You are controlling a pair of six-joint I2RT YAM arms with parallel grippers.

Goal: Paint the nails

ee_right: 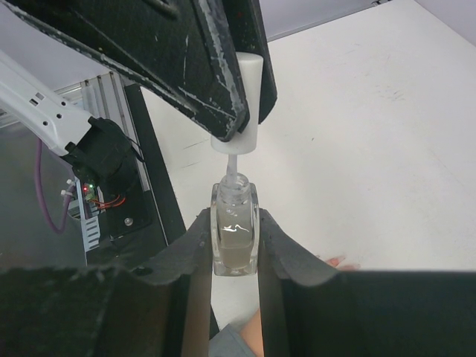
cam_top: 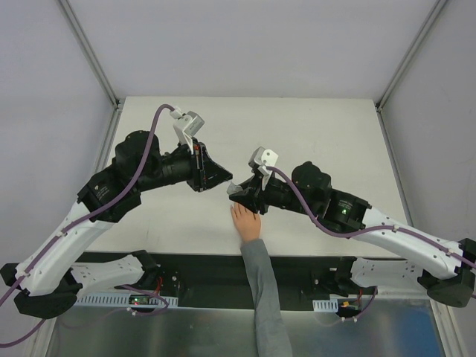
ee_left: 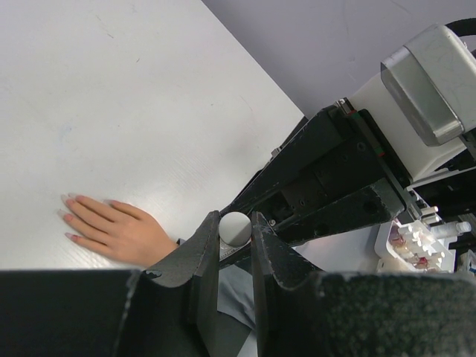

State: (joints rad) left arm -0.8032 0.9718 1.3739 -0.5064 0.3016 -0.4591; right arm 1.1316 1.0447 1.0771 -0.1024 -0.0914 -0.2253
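Note:
A pale peach hand (cam_top: pixel 246 223) with a grey sleeve (cam_top: pixel 262 297) lies flat on the white table, fingers together. Its nails (ee_left: pixel 67 217) show faintly at the fingertips in the left wrist view. My right gripper (ee_right: pixel 234 217) is shut on a small clear bottle (ee_right: pixel 235 242) and holds it high above the table. My left gripper (ee_left: pixel 235 222) is shut on the bottle's white cap (ee_left: pixel 236 227). The cap (ee_right: pixel 244 104) is lifted off, and its thin brush stem (ee_right: pixel 232 165) reaches into the bottle's neck. Both grippers meet (cam_top: pixel 232 190) just beyond the hand.
An arm base's white connectors show off to the side in the left wrist view. The table's black front edge (cam_top: pixel 201 260) and the arm bases lie near the sleeve. White walls enclose the table.

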